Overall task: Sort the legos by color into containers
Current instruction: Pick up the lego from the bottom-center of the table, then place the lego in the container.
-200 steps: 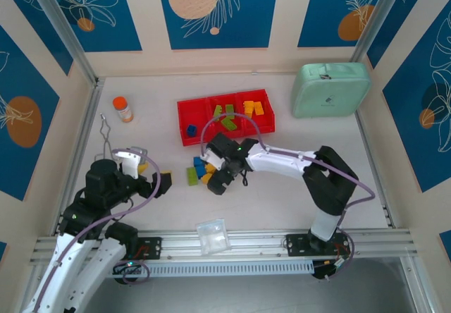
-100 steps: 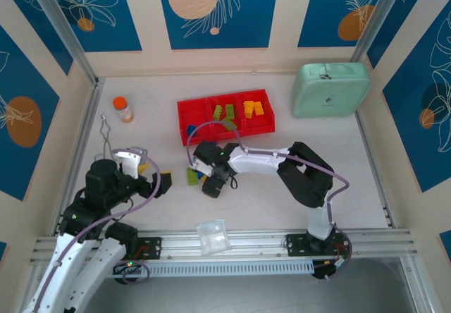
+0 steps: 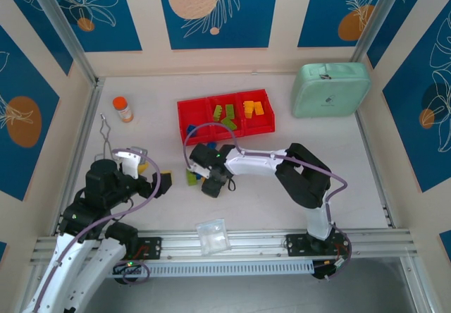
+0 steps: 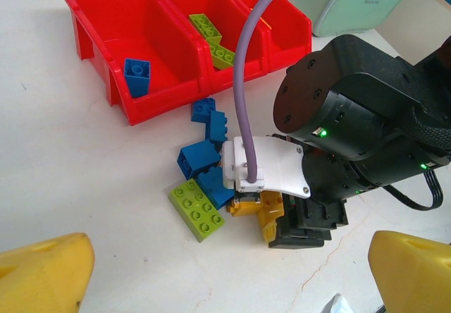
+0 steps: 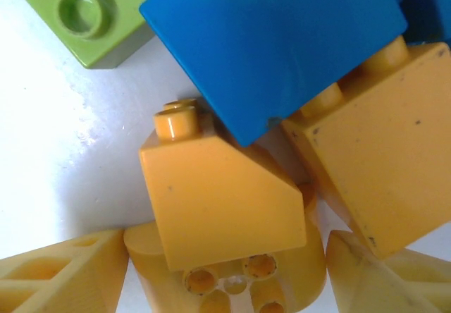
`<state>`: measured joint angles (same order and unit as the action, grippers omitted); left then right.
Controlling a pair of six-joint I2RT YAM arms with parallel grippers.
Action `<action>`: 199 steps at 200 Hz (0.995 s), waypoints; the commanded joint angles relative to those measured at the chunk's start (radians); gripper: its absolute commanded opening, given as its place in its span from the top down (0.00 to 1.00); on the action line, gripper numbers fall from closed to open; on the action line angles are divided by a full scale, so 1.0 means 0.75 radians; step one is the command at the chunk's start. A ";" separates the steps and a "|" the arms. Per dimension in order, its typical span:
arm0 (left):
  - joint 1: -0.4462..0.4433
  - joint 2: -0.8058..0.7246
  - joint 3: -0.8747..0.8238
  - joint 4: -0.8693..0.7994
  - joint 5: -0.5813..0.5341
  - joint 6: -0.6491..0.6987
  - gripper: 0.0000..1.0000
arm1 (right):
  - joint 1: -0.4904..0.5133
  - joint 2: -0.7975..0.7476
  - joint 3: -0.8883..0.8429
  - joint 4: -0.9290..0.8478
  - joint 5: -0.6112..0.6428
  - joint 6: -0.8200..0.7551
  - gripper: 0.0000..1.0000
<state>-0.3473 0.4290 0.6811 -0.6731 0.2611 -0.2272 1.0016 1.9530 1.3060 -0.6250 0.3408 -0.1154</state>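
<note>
The containers are three compartments of a red tray. Its left one holds a blue lego, the middle one green legos, the right one yellow legos. In front of the tray lies a loose pile with a green lego and blue legos. My right gripper is down on this pile. Its jaws stand close on either side of a yellow lego. My left gripper hangs open to the left, holding nothing.
A mint-green case sits at the back right. An orange-capped bottle and a bent wire tool are at the back left. A clear plastic bag lies near the front rail.
My right gripper has slid left across the pile and its jaws have narrowed around the yellow lego. The left arm has not moved.
</note>
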 commanded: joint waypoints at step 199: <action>-0.012 0.009 0.003 0.016 0.024 0.014 0.01 | -0.345 -0.411 0.058 -0.167 0.118 0.297 0.45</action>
<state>-0.3473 0.4294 0.6811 -0.6731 0.2611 -0.2272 0.8066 1.6752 1.2953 -0.7448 0.4274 0.0544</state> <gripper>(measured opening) 0.994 0.566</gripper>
